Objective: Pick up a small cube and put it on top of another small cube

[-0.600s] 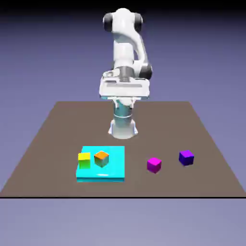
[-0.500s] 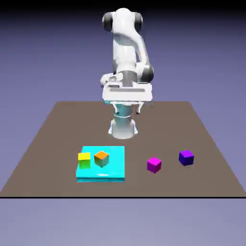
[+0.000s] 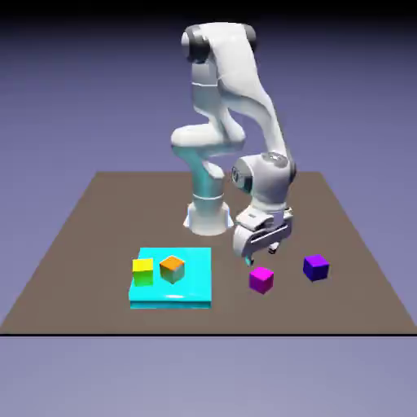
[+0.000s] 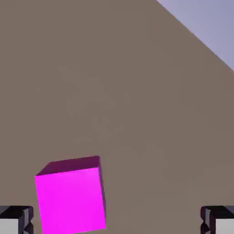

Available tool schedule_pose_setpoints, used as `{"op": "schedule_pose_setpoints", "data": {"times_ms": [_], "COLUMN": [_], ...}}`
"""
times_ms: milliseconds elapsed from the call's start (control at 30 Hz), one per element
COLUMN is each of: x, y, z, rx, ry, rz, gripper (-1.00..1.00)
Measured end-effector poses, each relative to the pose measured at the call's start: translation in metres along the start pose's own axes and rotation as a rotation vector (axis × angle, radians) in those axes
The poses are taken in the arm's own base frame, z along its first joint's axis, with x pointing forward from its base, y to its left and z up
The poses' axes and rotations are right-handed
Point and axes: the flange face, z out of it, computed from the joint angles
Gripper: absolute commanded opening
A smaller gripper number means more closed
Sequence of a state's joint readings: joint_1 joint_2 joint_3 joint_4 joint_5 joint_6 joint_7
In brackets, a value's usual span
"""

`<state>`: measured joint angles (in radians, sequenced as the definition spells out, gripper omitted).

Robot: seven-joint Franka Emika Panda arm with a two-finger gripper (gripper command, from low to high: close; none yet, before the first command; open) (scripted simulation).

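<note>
The small magenta-pink cube rests on the brown table, right of centre in the exterior view. My gripper hangs just above and slightly behind it, open, with nothing held. In the hand view the small cube shows large near the bottom, between my two grey fingertips and closer to the left one; my gripper does not touch it. A darker violet-blue cube sits a short way off toward the exterior view's right.
A flat cyan plate lies at the exterior view's left front, bearing a yellow cube and an orange cube. The robot's base stands behind the cubes. The table's edge shows in the hand view.
The arm has swung down from high over the base and toward the exterior view's right, bringing the gripper just above the magenta-pink cube. No cube has moved.
</note>
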<state>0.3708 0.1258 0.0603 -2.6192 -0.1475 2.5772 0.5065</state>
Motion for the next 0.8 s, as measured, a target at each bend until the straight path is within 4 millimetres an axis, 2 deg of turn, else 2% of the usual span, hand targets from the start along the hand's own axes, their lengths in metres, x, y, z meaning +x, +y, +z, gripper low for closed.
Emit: {"op": "schedule_pose_setpoints", "data": {"times_ms": [67,233,267,333,500,533,667,800], "x": [0.0,0.003,0.002,0.002,0.001,0.003,0.043,0.054], "y": [0.0,-0.003,-0.003,-0.003,-0.001,0.006,0.112,0.222], "z": [0.001,0.061,0.07,0.07,0.009,-0.001,-0.021,-0.039], "rx": [-0.001,-0.001,-0.001,-0.001,-0.001,0.001,0.037,0.083], "ry": [-0.002,-0.002,-0.002,-0.002,-0.002,-0.005,-0.046,-0.094], "rz": [-0.001,-0.001,-0.001,-0.001,-0.001,0.026,0.433,0.822], "gripper": [0.0,0.0,-1.0,-1.0,-1.0,-1.0,-1.0,-1.0]}}
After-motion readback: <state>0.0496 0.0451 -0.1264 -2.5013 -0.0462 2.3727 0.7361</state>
